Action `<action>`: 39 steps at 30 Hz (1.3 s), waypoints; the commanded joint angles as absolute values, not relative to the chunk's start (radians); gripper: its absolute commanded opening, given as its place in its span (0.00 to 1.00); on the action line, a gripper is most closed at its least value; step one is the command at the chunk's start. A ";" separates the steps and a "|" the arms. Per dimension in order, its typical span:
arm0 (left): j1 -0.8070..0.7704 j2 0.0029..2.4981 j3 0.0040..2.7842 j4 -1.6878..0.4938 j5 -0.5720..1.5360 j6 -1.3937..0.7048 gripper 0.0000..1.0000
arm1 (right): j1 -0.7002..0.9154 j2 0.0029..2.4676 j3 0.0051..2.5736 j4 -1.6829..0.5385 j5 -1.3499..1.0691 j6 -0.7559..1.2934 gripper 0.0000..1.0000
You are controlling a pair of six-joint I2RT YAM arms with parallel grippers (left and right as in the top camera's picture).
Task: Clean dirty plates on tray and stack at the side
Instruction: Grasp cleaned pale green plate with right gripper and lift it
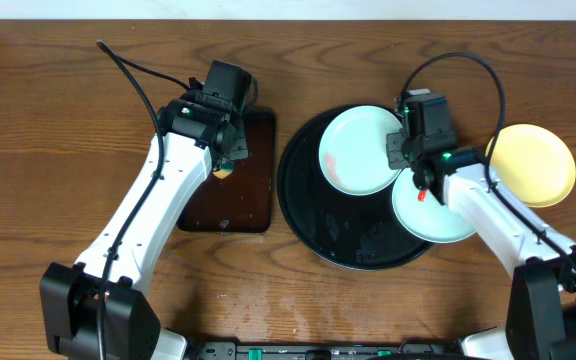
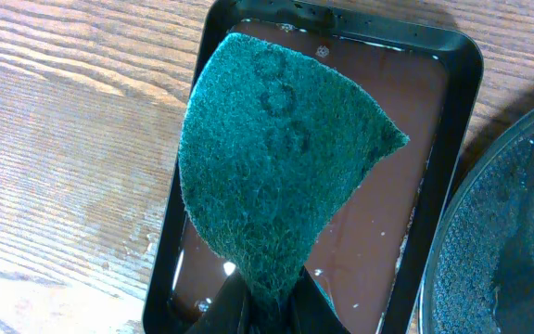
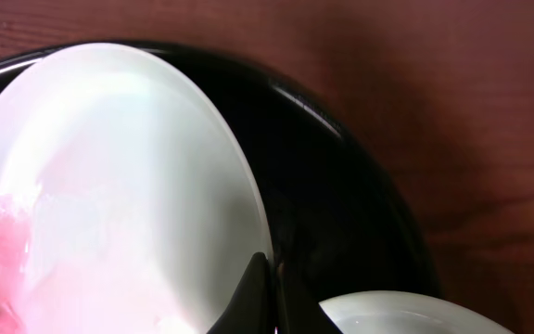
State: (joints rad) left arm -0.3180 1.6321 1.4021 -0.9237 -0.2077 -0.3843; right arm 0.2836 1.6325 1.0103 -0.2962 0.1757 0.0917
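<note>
One wooden table (image 1: 48, 120): bears everything; the black tray sits right of its middle.
Black tray (image 1: 338, 225): large, round and glossy with a raised rim. It is the landmark for all places below. Its bare floor shows at the lower left, wet-looking in patches.
Brown tray (image 1: 238, 205): smaller and rectangular, just left of the black tray, the two rims near each other but apart. A thin film of liquid lies on its floor in the left wrist view (image 2: 378, 232).
Yellow plate (image 1: 533, 165): off the black tray, on the table to its right. The right arm partly covers its near edge.
Smeared plate (image 1: 358, 150): pale blue-white, inside the black tray at its upper part. It has a red smear on its lower-left side, seen large in the right wrist view (image 3: 128, 186).
Second pale plate (image 1: 430, 222): overhanging the black tray's rim at its lower right, half hidden under the right arm.
Scouring pad (image 2: 276, 167): green and curled, hanging over the brown tray, left of the black tray.
Left gripper (image 2: 267, 301): clamped on the pad's lower edge, above the brown tray.
Right gripper (image 3: 272, 289): jaws together, tips at the smeared plate's right rim, over the black tray. Whether the rim is nipped between them cannot be told.
</note>
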 commanded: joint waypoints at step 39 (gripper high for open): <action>-0.315 1.615 1.343 -0.868 -0.177 -0.379 0.08 | 0.892 1.530 1.013 0.167 1.393 -0.809 0.01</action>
State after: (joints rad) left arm -0.3180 1.6321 1.3468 -0.8703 -0.1978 -0.3847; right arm 0.8871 1.5528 1.0080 0.1532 1.3502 -0.7650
